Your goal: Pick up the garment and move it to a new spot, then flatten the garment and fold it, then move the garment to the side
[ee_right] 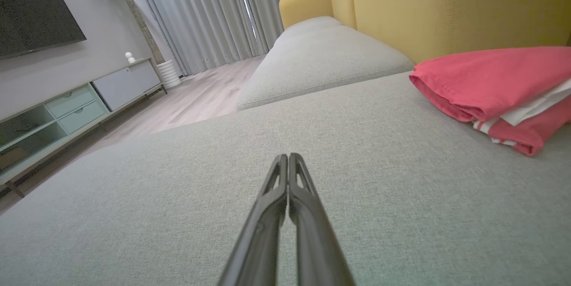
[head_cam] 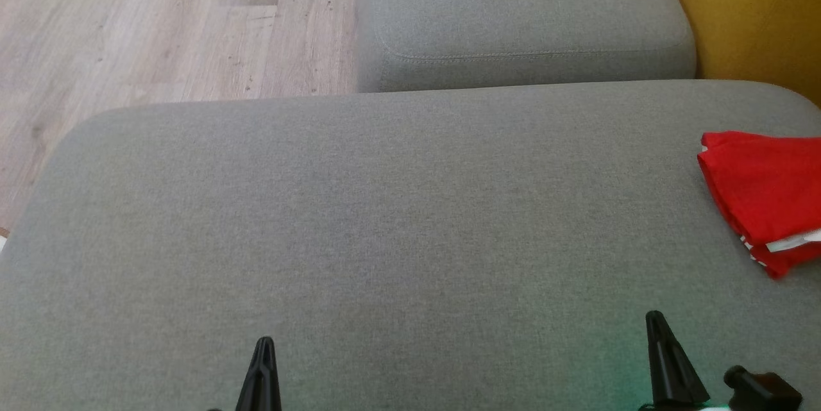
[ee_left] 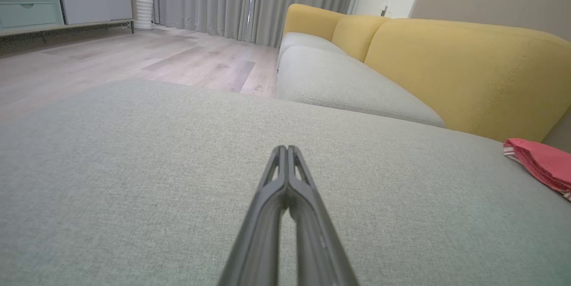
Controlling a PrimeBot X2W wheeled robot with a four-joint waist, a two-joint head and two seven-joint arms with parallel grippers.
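Currently the left gripper [head_cam: 264, 342] and right gripper [head_cam: 654, 316] point forward, low over the grey cushion [head_cam: 385, 206], fingers [ee_left: 267, 196] pressed together, empty; the red garment [head_cam: 763, 193] lies right.

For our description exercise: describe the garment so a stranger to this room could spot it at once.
Find the wide grey cushion in the foreground, beside the yellow backrest. At its right edge lies the garment, folded. It is bright red with white trim, against plain grey and yellow.
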